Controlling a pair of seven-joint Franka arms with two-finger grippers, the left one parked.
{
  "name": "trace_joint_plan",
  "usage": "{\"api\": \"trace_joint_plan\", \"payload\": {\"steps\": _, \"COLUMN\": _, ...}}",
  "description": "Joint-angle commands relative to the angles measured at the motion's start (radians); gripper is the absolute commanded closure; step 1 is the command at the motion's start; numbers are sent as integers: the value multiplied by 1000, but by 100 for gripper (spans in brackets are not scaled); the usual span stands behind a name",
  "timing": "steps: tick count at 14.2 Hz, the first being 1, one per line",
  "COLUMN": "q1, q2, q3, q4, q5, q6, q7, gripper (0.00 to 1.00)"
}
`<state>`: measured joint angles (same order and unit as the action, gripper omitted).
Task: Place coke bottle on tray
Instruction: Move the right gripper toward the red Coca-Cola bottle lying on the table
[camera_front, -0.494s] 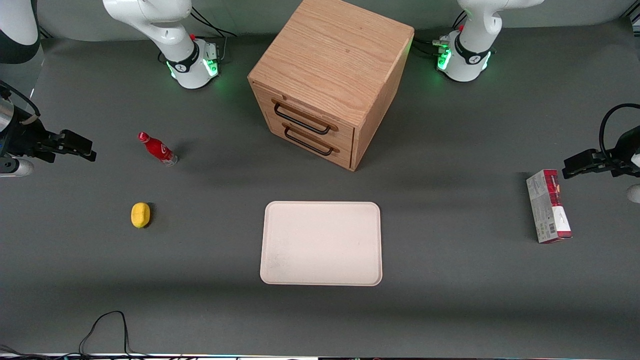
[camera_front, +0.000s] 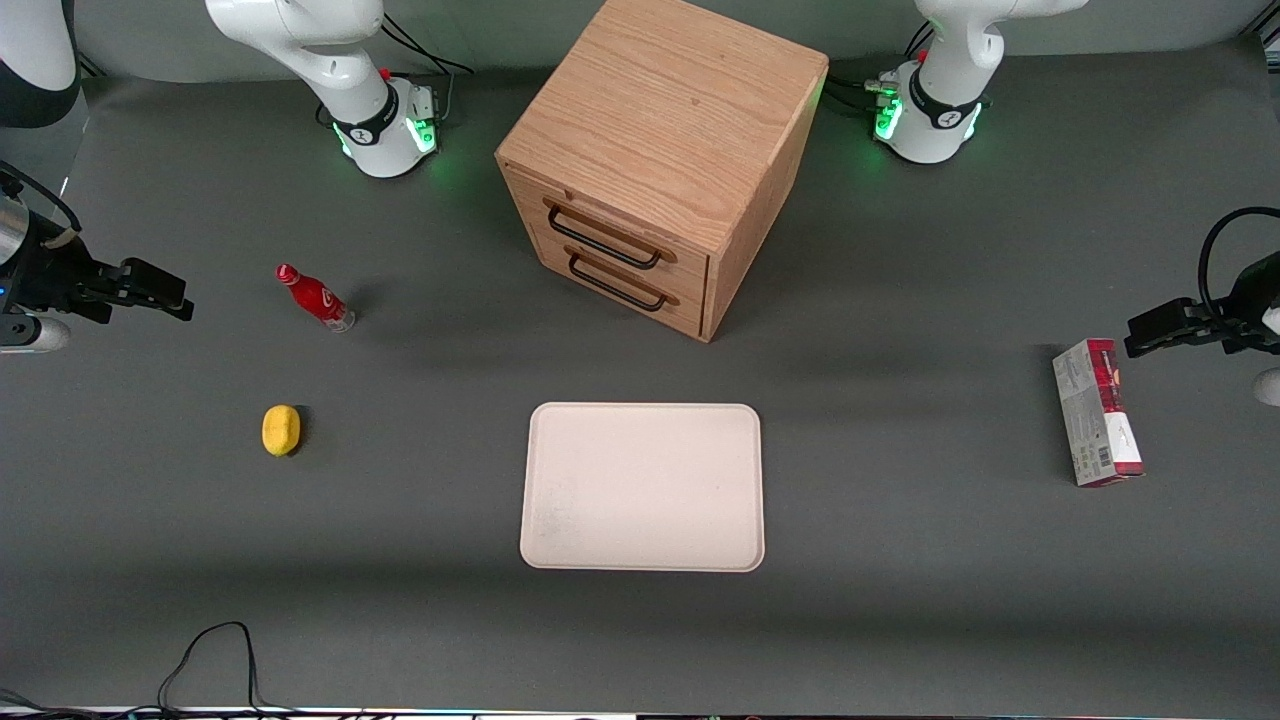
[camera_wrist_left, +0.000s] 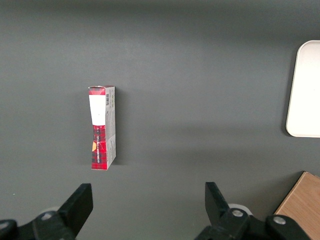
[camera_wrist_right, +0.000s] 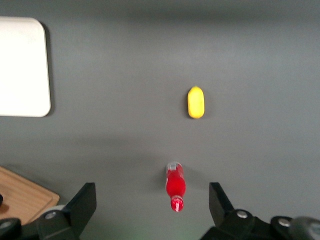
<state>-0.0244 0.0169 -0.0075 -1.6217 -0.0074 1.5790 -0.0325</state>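
Observation:
The coke bottle (camera_front: 315, 297) is small and red with a red cap. It stands upright on the grey table, farther from the front camera than the tray (camera_front: 642, 487), toward the working arm's end. The tray is cream-white, flat and bare. My right gripper (camera_front: 160, 293) hangs above the table beside the bottle, nearer the table's end and apart from it. In the right wrist view the gripper (camera_wrist_right: 152, 205) is open and empty. The bottle (camera_wrist_right: 175, 186) shows between its two fingers, lower down, and a corner of the tray (camera_wrist_right: 22, 65) shows too.
A yellow lemon-like object (camera_front: 281, 430) lies nearer the front camera than the bottle. A wooden two-drawer cabinet (camera_front: 655, 160) stands farther back than the tray. A red-and-grey carton box (camera_front: 1096, 412) lies toward the parked arm's end. A black cable (camera_front: 215, 660) lies at the front edge.
My right gripper has not moved. The bottle, tray and other things have not moved.

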Motion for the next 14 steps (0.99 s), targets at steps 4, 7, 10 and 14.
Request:
{"api": "trace_joint_plan", "payload": {"steps": 4, "q1": 12, "q2": -254, "q3": -91, "q4": -267, "q5": 4, "q6": 16, "q7": -78, "gripper": 0}}
{"api": "trace_joint_plan", "payload": {"steps": 7, "q1": 14, "q2": -402, "q3": -89, "q4": -443, "q5": -2, "q6": 33, "q7": -76, "gripper": 0}}
{"api": "trace_joint_plan", "payload": {"steps": 10, "q1": 46, "q2": -524, "q3": -85, "q4": -573, "q5": -55, "q6": 59, "q7": -76, "gripper": 0}}
{"api": "trace_joint_plan", "payload": {"steps": 14, "q1": 49, "q2": -577, "q3": -91, "q4": -638, "q5": -68, "q6": 61, "q7": -83, "gripper": 0}}
